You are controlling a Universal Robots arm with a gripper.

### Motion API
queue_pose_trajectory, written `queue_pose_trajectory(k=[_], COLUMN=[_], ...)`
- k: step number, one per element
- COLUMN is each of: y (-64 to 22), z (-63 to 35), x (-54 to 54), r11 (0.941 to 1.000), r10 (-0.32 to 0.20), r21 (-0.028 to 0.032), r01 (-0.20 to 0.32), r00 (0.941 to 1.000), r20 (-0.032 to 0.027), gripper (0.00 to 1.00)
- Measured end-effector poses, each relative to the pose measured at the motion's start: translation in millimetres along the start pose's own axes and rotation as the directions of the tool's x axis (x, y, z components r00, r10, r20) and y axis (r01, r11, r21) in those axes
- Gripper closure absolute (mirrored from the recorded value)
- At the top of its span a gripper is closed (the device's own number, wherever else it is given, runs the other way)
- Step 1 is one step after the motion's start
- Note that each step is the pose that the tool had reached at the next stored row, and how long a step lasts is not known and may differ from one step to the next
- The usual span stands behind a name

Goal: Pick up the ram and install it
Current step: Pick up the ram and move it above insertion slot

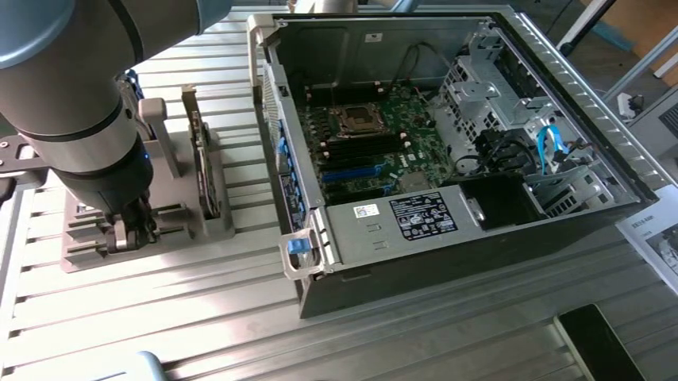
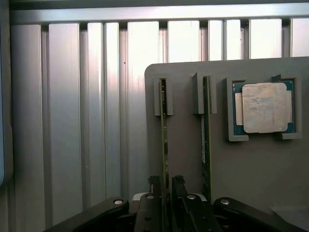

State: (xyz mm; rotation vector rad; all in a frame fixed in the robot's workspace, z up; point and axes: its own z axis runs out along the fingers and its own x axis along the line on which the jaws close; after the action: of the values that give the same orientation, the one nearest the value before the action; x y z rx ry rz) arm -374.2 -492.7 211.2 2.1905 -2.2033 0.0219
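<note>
Gripper (image 2: 166,187) low over the grey holder (image 2: 183,145), my fingers (image 2: 154,186) slightly spread and straddling the ram (image 2: 164,140), not clamped on it, ram standing on edge in its slot, second stick (image 2: 206,140) just beside, processor chip (image 2: 263,107) beyond that.

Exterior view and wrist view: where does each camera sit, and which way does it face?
Exterior view: off the arm, high up, looking down slantwise at the slatted table, open computer case and gray holder; the arm and gripper show.
Wrist view: on the wrist, looking down past the gripper, jaws open either side of one ram standing in the holder, beside a second ram and the processor.
Shared: gripper, holder, table.
</note>
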Motion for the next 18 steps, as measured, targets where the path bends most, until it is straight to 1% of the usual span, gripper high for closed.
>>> queue_pose_trajectory(k=[12, 13, 14, 18], y=[0.0, 0.0, 0.0, 0.0], z=[0.3, 0.3, 0.3, 0.3], x=[0.0, 0.0, 0.0, 0.0], r11=[1.0, 1.0, 1.0, 1.0], r10=[0.0, 0.0, 0.0, 0.0], r21=[-0.0001, -0.0001, -0.0001, 0.0], r01=[0.0, 0.0, 0.0, 0.0], r00=[1.0, 1.0, 1.0, 1.0], r20=[0.0, 0.0, -0.0001, 0.0], gripper=[0.76, 0.77, 0.85, 0.85])
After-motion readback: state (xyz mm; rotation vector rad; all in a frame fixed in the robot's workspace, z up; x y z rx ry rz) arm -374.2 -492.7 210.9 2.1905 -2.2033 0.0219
